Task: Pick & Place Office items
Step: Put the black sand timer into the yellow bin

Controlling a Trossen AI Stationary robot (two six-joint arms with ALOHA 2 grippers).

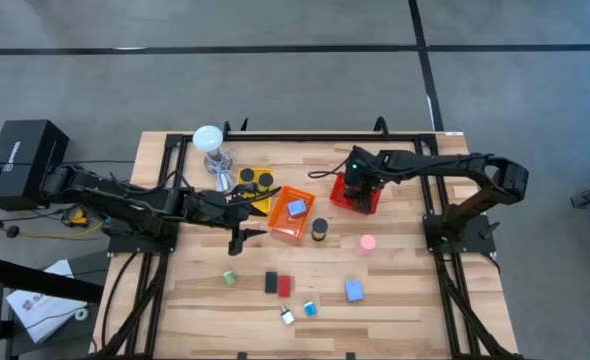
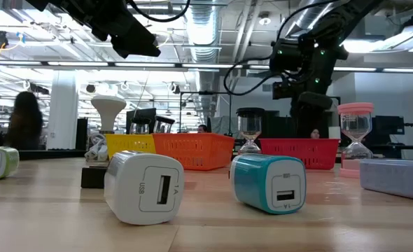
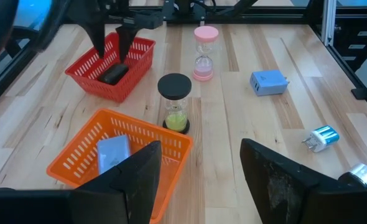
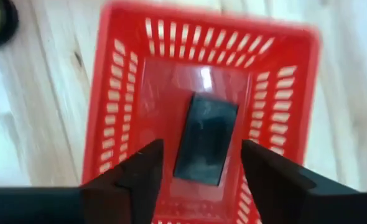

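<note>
- Nearest the low camera, the white charger cube (image 2: 145,187) and the teal charger cube (image 2: 269,182) lie side by side on the surface (image 1: 405,290), around six o'clock of the high view; both are small and rounded, so a narrow pinch could squirt one away.
- Your right gripper (image 4: 199,171) hangs over the red basket (image 1: 359,197) at about one o'clock, jaws spread, nothing between them.
- Directly below, the black flat rectangle (image 4: 205,140) lies loose on the basket floor. Lift straight up: drift sideways and a finger could catch the mesh wall and drag the basket.
- Your left gripper (image 3: 199,168) waits above the orange basket (image 1: 290,212) near centre, jaws wide and empty. A light-blue block (image 3: 113,151) already lies inside.
- Watch the black-capped sand timer (image 3: 174,102) just off the orange basket at three o'clock, and the pink sand timer (image 3: 204,53) further out. Both are tall and narrow; a passing finger would likely topple them.
- More items wait toward six o'clock: a blue charger (image 1: 354,290), a black flat piece (image 1: 271,283) with a red one (image 1: 284,287) touching it, and a green cube (image 1: 230,278).
- Those two flat pieces lie touching, so you risk picking up both at once.
- With both arms near centre, reaching across together could bring them into contact.
</note>
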